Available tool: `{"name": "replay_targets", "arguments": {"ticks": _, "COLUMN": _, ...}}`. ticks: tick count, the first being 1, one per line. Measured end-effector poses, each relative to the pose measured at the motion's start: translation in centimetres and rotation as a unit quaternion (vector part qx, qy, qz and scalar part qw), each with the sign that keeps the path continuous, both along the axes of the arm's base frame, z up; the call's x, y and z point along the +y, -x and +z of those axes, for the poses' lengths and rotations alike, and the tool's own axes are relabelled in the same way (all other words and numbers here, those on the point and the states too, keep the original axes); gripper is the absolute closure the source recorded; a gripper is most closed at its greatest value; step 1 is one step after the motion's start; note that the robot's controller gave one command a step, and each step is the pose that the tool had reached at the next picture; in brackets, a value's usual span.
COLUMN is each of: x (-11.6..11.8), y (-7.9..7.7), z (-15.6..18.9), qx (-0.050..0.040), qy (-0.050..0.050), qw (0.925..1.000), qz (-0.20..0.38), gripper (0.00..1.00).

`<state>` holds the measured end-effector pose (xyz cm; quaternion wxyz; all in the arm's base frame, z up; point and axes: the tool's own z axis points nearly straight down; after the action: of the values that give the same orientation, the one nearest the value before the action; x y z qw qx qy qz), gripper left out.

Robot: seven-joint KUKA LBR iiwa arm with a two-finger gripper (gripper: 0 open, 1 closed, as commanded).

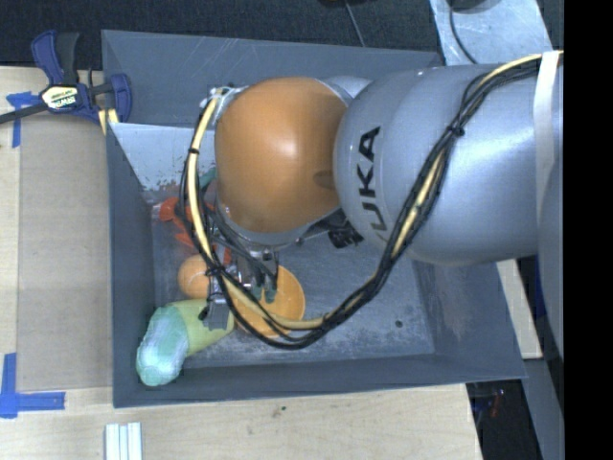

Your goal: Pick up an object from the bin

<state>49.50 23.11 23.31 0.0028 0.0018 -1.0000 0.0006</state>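
An orange ball and a flat orange disc lie at the bin's lower left, both partly hidden by the gripper set down between them. Its opening is hidden under the orange cover, so I cannot tell its width. A pale green lump lies just below the ball.

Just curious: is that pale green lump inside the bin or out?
Inside: the pale green lump lies on the floor of the bin, in its lower-left corner.

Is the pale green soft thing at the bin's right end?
No, the pale green soft thing lies in the lower left corner of the bin.
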Motion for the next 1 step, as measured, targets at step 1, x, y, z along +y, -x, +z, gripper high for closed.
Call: {"name": "replay_targets", "arguments": {"ticks": 1, "x": -0.13, "y": -0.2, "z": 0.48, "qx": -0.0039, "qy": -0.001, "qw": 1.0, "qz": -0.003, "gripper": 0.0}}
